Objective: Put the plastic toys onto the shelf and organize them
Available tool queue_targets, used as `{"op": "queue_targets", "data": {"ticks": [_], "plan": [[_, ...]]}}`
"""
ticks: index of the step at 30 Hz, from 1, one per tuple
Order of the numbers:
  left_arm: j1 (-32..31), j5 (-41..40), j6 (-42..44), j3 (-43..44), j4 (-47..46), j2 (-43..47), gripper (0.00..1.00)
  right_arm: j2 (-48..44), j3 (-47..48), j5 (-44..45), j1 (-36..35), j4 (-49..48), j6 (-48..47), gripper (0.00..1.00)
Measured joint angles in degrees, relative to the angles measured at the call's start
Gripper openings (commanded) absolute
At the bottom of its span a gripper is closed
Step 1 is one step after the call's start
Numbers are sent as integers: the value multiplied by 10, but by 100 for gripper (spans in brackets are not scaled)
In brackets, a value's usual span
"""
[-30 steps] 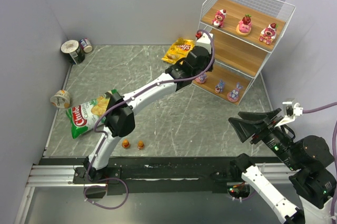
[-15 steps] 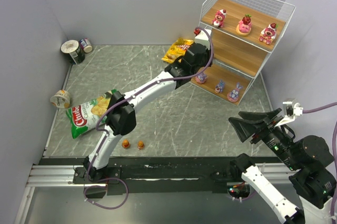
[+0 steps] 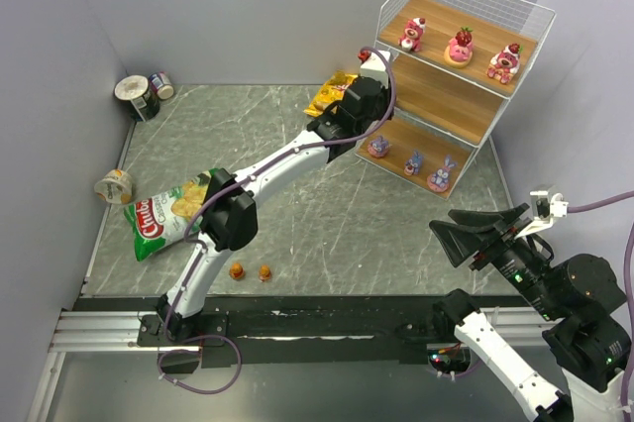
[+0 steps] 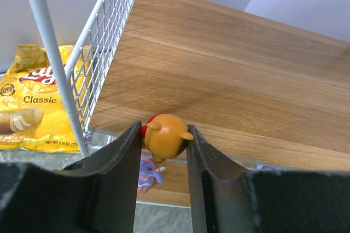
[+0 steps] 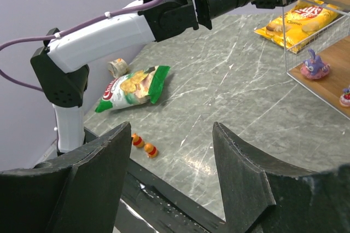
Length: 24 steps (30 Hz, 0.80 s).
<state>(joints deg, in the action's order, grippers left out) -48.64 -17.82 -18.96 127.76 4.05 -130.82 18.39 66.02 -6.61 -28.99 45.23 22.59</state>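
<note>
The left gripper (image 4: 164,130) pinches an orange bear figurine (image 4: 166,141) between its fingers, right at the front edge of the shelf (image 3: 446,95)'s middle board (image 4: 235,74). The right gripper (image 5: 170,129) stands spread, holding nothing.

Just left of my left gripper (image 4: 162,134) and lower down, a yellow Lay's Classic chip bag (image 4: 33,107) lies flat, label up, on the grey marbled table (image 3: 327,214). Well behind that gripper, toward the table's near left side, a green chip bag (image 3: 163,214) lies crumpled. A small round tub (image 3: 115,186) lies on its side just beside it, close to the left wall (image 3: 50,95). Two tin cans (image 3: 139,95) sit close together in the far left corner, well apart from my gripper.
</note>
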Motion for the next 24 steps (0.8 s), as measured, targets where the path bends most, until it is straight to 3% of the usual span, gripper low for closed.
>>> {"op": "queue_targets", "data": {"ticks": [15,24], "plan": [[1,2,1,21,-17,-18,28,0,-6,2,0,0,0,69],[1,2,3,25,-21,-22,28,-1,-7,4,0,0,-2,69]]}}
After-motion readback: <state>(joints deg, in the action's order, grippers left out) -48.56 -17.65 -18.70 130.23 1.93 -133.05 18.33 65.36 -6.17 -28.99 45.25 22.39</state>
